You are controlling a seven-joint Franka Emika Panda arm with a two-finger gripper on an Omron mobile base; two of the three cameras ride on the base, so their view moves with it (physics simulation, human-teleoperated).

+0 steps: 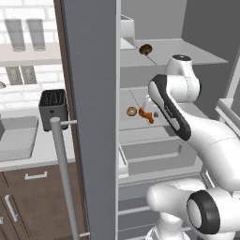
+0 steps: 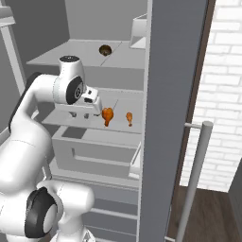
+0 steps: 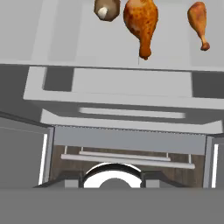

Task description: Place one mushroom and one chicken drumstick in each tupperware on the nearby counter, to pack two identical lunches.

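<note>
Drumsticks lie side by side on the middle shelf [image 2: 120,127] of the open fridge [image 2: 172,94], and the next move turns on how the bigger drumstick [image 3: 141,24] sits to the gripper [image 2: 94,108]. In the hand view it lies toward the top, a little right of centre. Its long axis runs almost straight up and down that view, with the thin bone end pointing back toward the hand and the meaty end away. In the right base view it is just beside the hand, on the side toward the fridge's open door edge, near but apart. The smaller drumstick [image 3: 197,22] lies farther out on that same side, roughly parallel. A mushroom [image 3: 106,8] sits just beside the bigger drumstick's meaty end on the other side, and a second mushroom [image 1: 145,48] rests on the shelf above. Whether the jaws stand wide or narrow cannot be told; nothing shows between them. The hand likely has to go forward and slightly sideways to straddle the drumstick across its narrow width. A grey tray that is probably one tupperware [image 1: 16,140] waits on the counter [image 1: 47,152], well apart, past the fridge door.
</note>
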